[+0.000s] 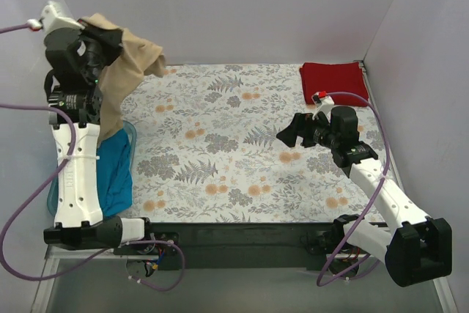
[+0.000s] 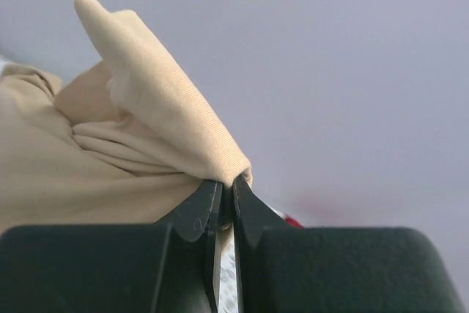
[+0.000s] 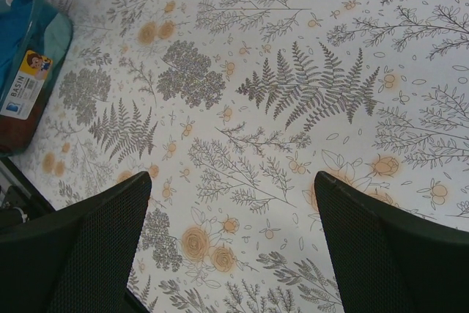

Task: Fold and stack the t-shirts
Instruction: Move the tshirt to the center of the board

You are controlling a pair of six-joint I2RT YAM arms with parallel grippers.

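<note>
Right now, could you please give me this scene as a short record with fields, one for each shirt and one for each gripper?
left gripper: shut on the tan shirt, raised high at the left
tan shirt: hanging from the left gripper, unfolded
red shirt: folded, at the far right corner of the tablecloth
teal shirt: crumpled inside the tub
right gripper: open, empty, above bare tablecloth

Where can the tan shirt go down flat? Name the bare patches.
Bare: the tablecloth between the tub and the open right gripper, and its far strip left of the red shirt. Crowded: the left edge, with the teal shirt in the tub and the tan shirt hanging from the left gripper.
</note>
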